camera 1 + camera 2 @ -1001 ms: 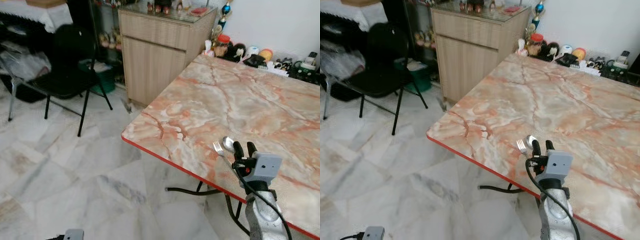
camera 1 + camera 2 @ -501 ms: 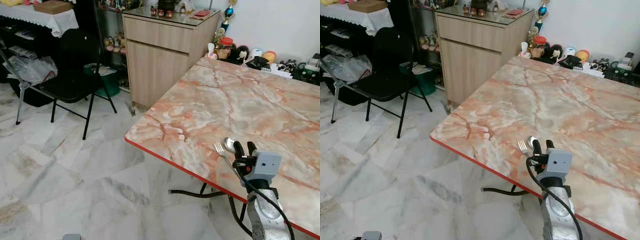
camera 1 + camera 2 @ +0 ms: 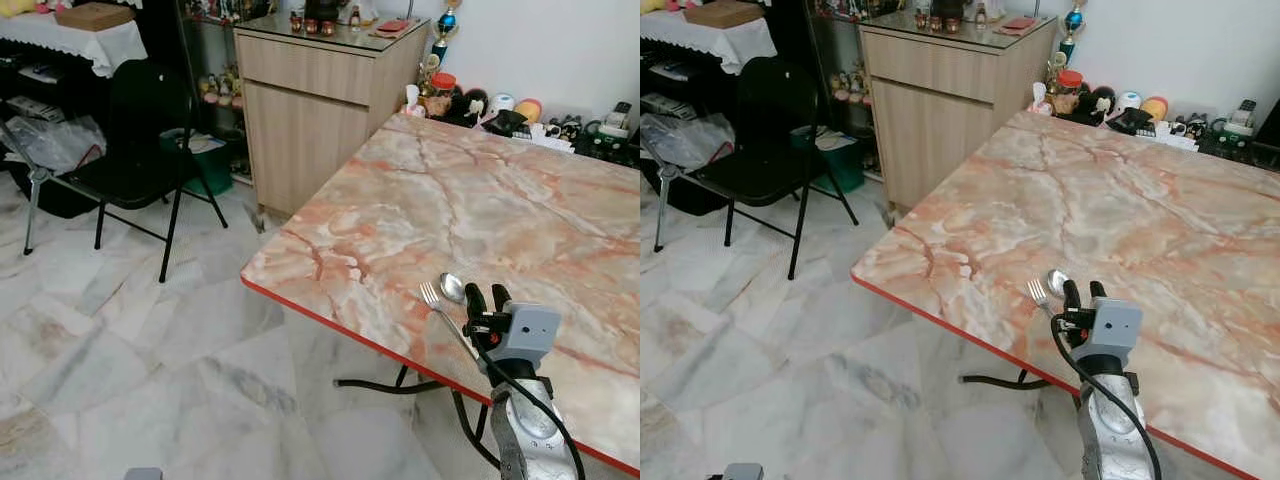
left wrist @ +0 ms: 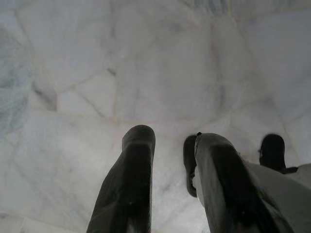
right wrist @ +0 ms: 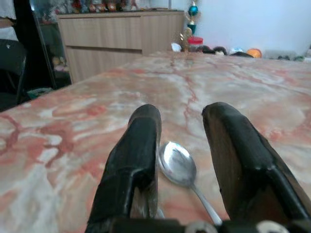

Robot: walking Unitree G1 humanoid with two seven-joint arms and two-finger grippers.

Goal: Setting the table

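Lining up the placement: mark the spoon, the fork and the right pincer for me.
spoon [image 5: 177, 164], right wrist view, on its bowl.
fork [image 3: 430, 293], left eye view, on its tines.
right pincer [image 3: 487, 299], left eye view, midway between its fingertips.
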